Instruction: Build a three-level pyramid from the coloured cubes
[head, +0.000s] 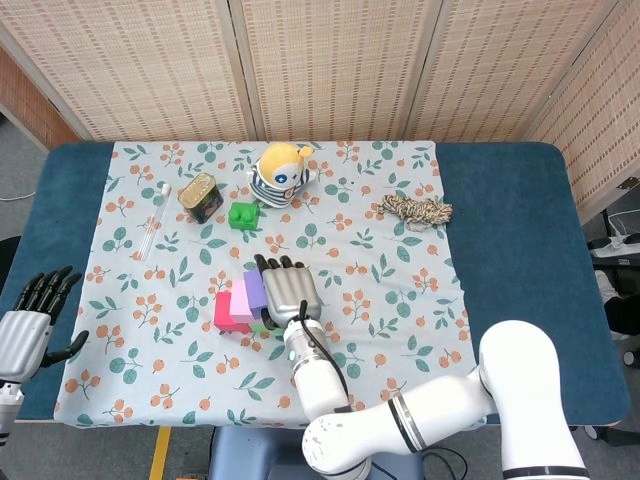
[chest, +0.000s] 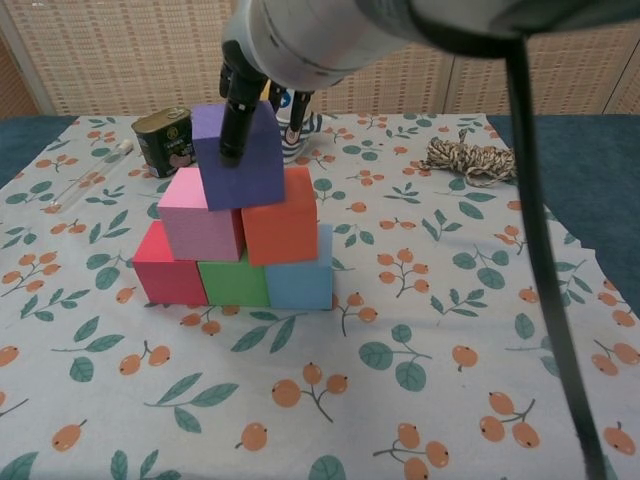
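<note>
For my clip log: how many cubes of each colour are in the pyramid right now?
Purple cube: 1
Pink cube: 1
Orange cube: 1
Red cube: 1
Green cube: 1
Blue cube: 1
Total: 6 cubes

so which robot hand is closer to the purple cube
Right. The right robot hand is over the pyramid, fingers against the purple cube. The left robot hand is far off at the table's near left edge.

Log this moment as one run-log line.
stage: top cube placement | right hand: holds purple cube on pink cube and orange cube | left hand: open, idle
</note>
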